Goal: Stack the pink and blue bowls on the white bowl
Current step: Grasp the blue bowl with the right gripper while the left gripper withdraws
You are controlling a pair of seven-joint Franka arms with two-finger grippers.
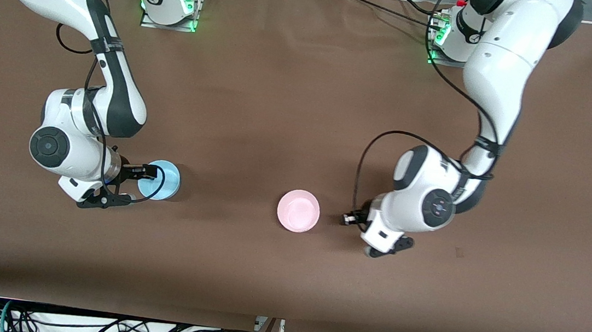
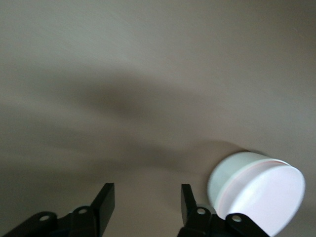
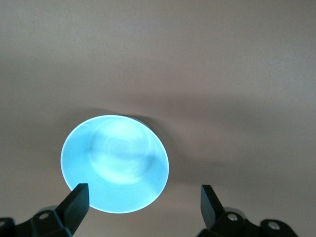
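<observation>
The light blue bowl (image 1: 159, 180) stands upright on the table toward the right arm's end. My right gripper (image 1: 134, 186) is open and held above it, with its fingertips clear of the rim; the right wrist view shows the blue bowl (image 3: 114, 163) just ahead of the gripper (image 3: 143, 202). The pink bowl (image 1: 298, 210) stands near the table's middle. In the left wrist view it (image 2: 261, 195) shows a white outer wall (image 2: 222, 180) under a pinkish rim, so it seems to sit in the white bowl. My left gripper (image 1: 359, 234) is open and empty beside it (image 2: 145, 202), apart from it.
The brown table (image 1: 291, 105) stretches bare around both bowls. The arm bases (image 1: 170, 4) stand at the edge farthest from the front camera. Cables hang below the edge nearest the front camera.
</observation>
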